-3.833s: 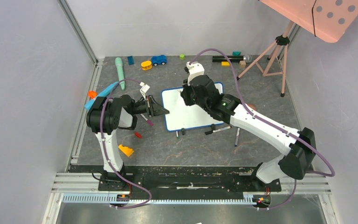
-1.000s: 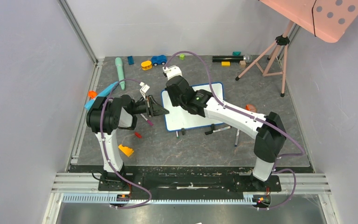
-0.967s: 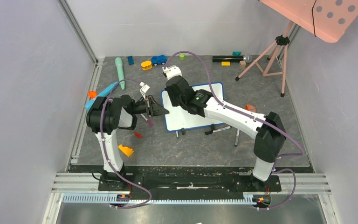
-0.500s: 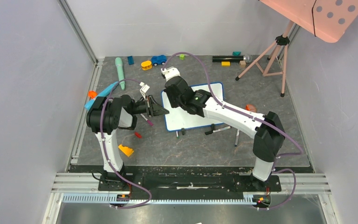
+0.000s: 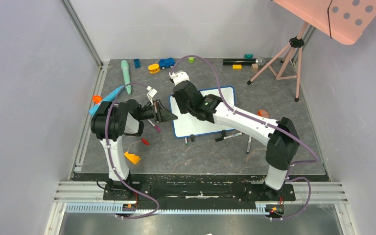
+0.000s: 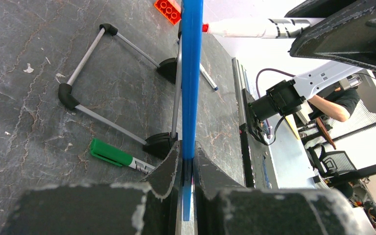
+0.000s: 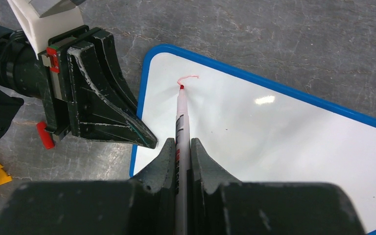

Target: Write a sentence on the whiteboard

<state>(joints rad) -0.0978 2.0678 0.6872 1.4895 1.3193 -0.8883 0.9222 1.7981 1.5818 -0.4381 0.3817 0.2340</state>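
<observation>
Left gripper [image 6: 187, 149] clamps the whiteboard's [image 7: 274, 137] edge steady so the right gripper [image 7: 179, 147], clenched on a marker [image 7: 181, 117], can write.

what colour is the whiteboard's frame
Blue; the whiteboard frame shows best in the right wrist view.

Blue-framed whiteboard [image 7: 274, 142] bears the sentence [image 7: 188, 78] as one short red squiggle.
</observation>
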